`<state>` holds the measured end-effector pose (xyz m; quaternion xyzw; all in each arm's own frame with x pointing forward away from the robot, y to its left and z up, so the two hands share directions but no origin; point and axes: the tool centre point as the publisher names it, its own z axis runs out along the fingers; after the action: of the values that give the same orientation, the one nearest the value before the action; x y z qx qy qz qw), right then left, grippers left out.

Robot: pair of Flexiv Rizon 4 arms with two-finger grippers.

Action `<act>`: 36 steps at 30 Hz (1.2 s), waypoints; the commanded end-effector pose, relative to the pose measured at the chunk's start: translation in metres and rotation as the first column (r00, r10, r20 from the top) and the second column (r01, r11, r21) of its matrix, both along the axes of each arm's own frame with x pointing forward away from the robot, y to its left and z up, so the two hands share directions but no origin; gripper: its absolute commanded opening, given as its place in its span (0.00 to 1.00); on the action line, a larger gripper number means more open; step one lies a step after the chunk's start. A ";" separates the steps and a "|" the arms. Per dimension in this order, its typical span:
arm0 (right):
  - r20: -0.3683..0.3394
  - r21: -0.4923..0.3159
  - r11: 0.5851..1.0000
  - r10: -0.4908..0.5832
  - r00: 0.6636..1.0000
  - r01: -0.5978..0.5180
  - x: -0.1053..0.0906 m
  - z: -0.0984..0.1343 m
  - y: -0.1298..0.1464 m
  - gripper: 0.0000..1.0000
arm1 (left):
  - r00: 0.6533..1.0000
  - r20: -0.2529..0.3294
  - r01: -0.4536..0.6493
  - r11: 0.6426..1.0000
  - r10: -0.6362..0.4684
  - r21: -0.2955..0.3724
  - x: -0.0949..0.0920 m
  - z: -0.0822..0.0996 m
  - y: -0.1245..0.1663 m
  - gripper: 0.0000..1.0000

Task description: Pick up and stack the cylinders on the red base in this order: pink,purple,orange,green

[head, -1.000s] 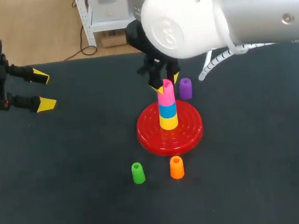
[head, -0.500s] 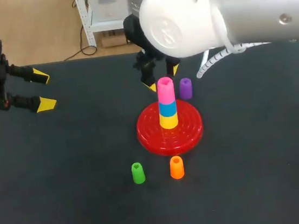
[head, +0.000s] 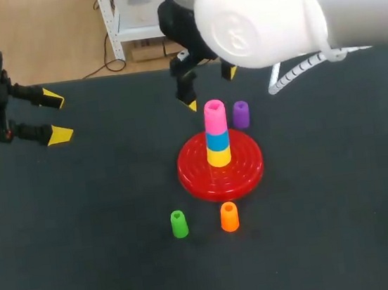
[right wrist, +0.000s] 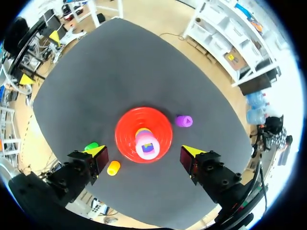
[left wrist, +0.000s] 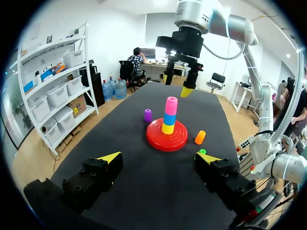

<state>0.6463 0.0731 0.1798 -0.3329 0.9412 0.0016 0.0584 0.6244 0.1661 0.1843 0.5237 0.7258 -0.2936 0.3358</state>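
Note:
The red base (head: pixel 243 171) carries a stack of a yellow, a blue and a pink cylinder (head: pixel 214 116), pink on top. My right gripper (head: pixel 210 88) hangs open above and just behind the stack, touching nothing; from the right wrist, the pink cylinder (right wrist: pixel 147 146) lies straight below the open right gripper (right wrist: pixel 144 151). The purple cylinder (head: pixel 240 114) stands just right of the stack. The orange cylinder (head: pixel 229 216) and green cylinder (head: pixel 179 224) stand in front of the base. My left gripper (head: pixel 56 117) is open and empty at the table's far left.
From the left wrist, the base (left wrist: pixel 156 140) and the loose cylinders lie well ahead of the left gripper (left wrist: pixel 159 158). The dark table (head: pixel 345 225) holds nothing else.
My right gripper has opened, let go of the pink cylinder on top of the stack, and risen away from it. The left arm has not moved.

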 end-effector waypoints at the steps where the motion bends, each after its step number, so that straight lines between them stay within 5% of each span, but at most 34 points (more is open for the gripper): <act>1: -0.007 0.024 0.997 -0.068 0.998 0.068 0.013 -0.005 -0.015 1.00 | 1.000 0.003 0.000 1.000 0.000 -0.002 0.000 -0.001 0.000 1.00; 9: -0.044 0.022 0.949 -0.314 0.948 0.316 0.061 -0.010 -0.044 1.00 | 1.000 0.003 0.000 1.000 0.000 -0.002 0.000 -0.001 0.000 1.00; 16: -0.114 -0.127 0.886 -0.460 0.881 0.446 0.090 -0.051 -0.051 1.00 | 1.000 0.003 0.000 1.000 0.000 -0.002 0.000 -0.001 0.000 1.00; 27: -0.169 -0.161 0.865 -0.498 0.850 0.475 0.103 -0.114 -0.061 1.00 | 1.000 0.003 0.000 1.000 0.000 -0.002 0.000 -0.001 0.000 1.00; 36: -0.173 -0.160 0.866 -0.497 0.850 0.474 0.101 -0.132 -0.067 1.00 | 1.000 0.003 0.000 1.000 0.000 -0.002 0.000 -0.001 0.000 1.00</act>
<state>0.7474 0.0073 0.0508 -0.0844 0.9940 -0.0319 -0.0620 0.6244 0.1661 0.1843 0.5236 0.7258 -0.2936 0.3358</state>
